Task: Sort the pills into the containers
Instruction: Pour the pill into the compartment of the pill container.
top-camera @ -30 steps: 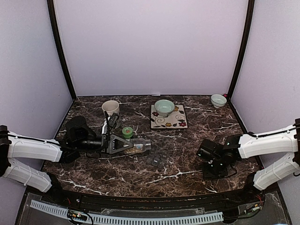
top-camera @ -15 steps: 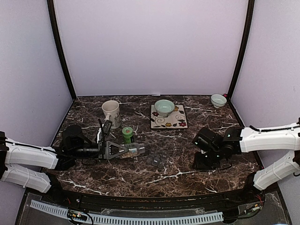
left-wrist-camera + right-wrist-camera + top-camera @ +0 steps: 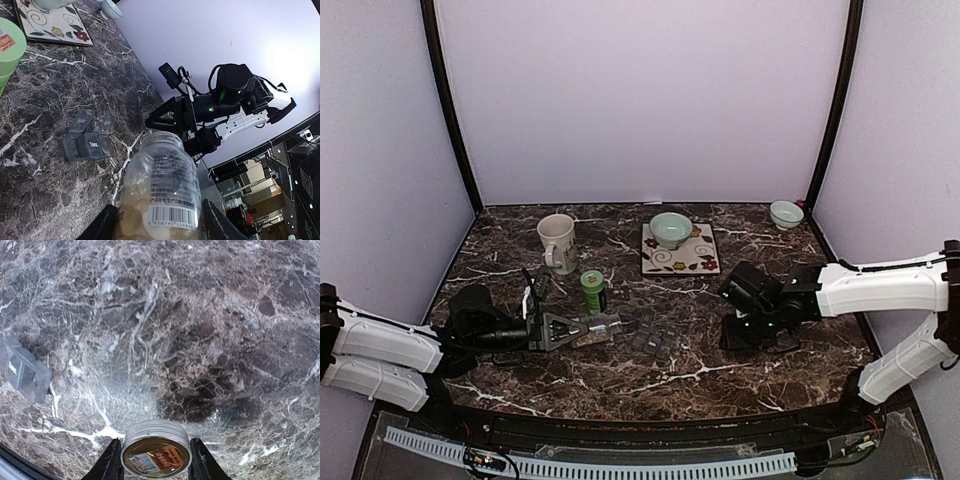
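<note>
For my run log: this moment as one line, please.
left end effector: grips pill bottle; right end effector: grips cap; pill organizer: lids open

Both arms are low and reaching inward, and each gripper is clamped on something.
My left arm (image 3: 390, 345) comes in from the left with its forearm nearly level. The left gripper (image 3: 602, 325) points toward the middle, its two fingers closed on a clear bottle (image 3: 160, 185) held on its side. My right arm (image 3: 880, 285) stretches in from the right with the wrist bent down. The right gripper (image 3: 155, 461) faces downward, its fingers pinching a round brown cap (image 3: 156, 446) from both sides.
</note>
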Controlling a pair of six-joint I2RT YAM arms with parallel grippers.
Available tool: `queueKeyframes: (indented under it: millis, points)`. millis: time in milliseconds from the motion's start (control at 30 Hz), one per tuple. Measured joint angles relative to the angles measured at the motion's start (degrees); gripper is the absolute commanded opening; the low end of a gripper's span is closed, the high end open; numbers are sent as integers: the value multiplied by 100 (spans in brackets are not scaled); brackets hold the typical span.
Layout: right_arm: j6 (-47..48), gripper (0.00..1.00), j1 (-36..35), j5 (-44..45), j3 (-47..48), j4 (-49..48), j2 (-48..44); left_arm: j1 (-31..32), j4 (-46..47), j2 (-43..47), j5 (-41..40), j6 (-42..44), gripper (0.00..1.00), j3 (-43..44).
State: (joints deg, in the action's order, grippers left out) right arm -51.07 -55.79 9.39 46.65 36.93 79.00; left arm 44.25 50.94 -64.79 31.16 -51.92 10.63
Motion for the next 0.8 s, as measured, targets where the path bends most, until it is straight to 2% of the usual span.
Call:
queueKeyframes:
  millis: [800]
  points:
    - [625, 18, 374, -111, 470, -715, 669, 365, 1735, -2343, -310, -227, 0, 81]
